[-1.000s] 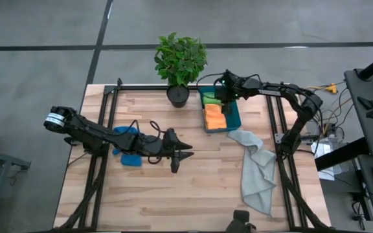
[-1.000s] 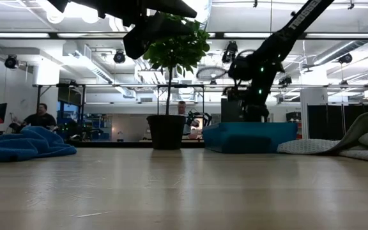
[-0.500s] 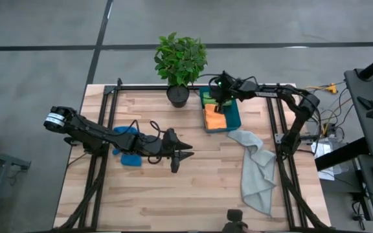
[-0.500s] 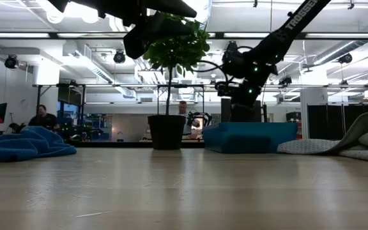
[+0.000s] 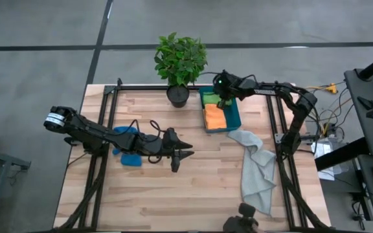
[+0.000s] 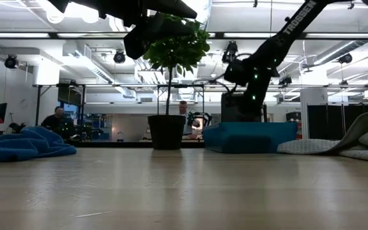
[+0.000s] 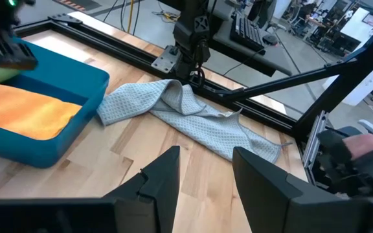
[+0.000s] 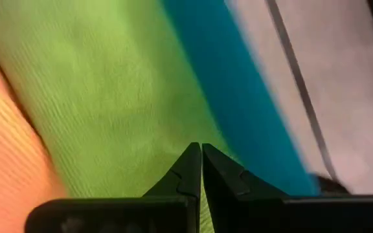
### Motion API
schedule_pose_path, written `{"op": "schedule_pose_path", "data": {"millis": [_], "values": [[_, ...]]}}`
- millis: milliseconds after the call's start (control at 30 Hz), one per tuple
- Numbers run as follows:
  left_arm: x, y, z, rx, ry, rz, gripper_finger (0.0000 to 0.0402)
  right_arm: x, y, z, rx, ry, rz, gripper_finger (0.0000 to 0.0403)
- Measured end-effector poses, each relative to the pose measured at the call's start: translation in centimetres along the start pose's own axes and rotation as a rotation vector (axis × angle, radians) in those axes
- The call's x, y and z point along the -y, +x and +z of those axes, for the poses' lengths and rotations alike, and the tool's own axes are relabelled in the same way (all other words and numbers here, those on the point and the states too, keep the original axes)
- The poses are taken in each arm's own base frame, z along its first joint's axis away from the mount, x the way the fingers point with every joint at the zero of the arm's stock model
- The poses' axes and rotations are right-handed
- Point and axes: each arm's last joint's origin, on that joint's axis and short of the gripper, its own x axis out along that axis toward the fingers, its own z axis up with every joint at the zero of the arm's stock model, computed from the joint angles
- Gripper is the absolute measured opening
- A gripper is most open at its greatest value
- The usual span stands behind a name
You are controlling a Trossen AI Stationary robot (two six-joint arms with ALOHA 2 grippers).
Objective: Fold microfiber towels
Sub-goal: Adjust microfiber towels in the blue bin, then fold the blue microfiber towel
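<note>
Right gripper (image 8: 201, 150), closed, hovers over lime green towel (image 8: 109, 97).

Towels — four on show: one orange (image 5: 214, 117) and one lime green (image 8: 109, 97) in the bin, one blue (image 5: 127, 146), one pale grey (image 5: 256, 169).
Teal bins (image 5: 235, 115) — one.
Potted plants (image 5: 180, 61) — one.
Arms — two, each with one gripper: left (image 5: 188, 153), right (image 5: 223, 101).
People in the room behind — two (image 6: 57, 118) (image 6: 182, 108).
</note>
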Motion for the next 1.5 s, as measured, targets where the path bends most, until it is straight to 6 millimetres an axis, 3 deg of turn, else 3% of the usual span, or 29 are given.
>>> {"op": "schedule_pose_path", "data": {"millis": [133, 333, 500, 667, 800, 967, 1100, 1200, 1367, 1500], "values": [[0.0, 0.0, 0.0, 0.000, 0.002, 0.001, 0.0129, -0.4, 1.0, -0.8, -0.055, 0.000, 0.051, 0.0008], [-0.1, 0.0, 0.0, 0.001, 0.002, 0.002, 0.0129, -0.7, -1.2, 0.2, 0.116, 0.095, 0.288, 0.0008], [-0.2, 0.0, 0.1, 0.002, 0.002, 0.006, 0.0129, -2.6, -1.6, 0.7, 0.132, 0.094, 0.367, 0.0008], [-0.5, 0.1, 0.2, 0.006, 0.000, 0.016, 0.0129, -5.3, -0.2, 1.5, 0.119, 0.034, 0.372, 0.0008], [-0.6, 0.2, 0.3, 0.007, -0.001, 0.020, 0.0129, -4.9, -1.3, 2.4, 0.156, 0.090, 0.384, 0.0008], [-0.5, 0.2, 0.3, 0.002, -0.001, 0.010, 0.0129, -3.1, -5.9, 2.0, 0.196, 0.221, 0.370, 0.0008], [-0.5, -0.1, 0.5, 0.005, -0.003, 0.002, 0.0129, -2.0, -10.3, 0.0, 0.196, 0.322, 0.341, 0.0009], [-0.6, -0.2, 0.6, 0.004, 0.021, 0.010, 0.0129, -1.3, -14.2, -1.5, 0.294, 0.432, 0.348, 0.0009], [-0.9, -1.4, 1.1, -0.039, 0.039, 0.050, 0.0129, -1.8, -19.5, -4.9, 0.490, 0.532, 0.444, 0.0009], [-1.2, -4.0, 1.8, -0.185, 0.090, 0.093, 0.0129, -2.9, -22.0, -7.6, 0.618, 0.580, 0.520, 0.0009]]}}
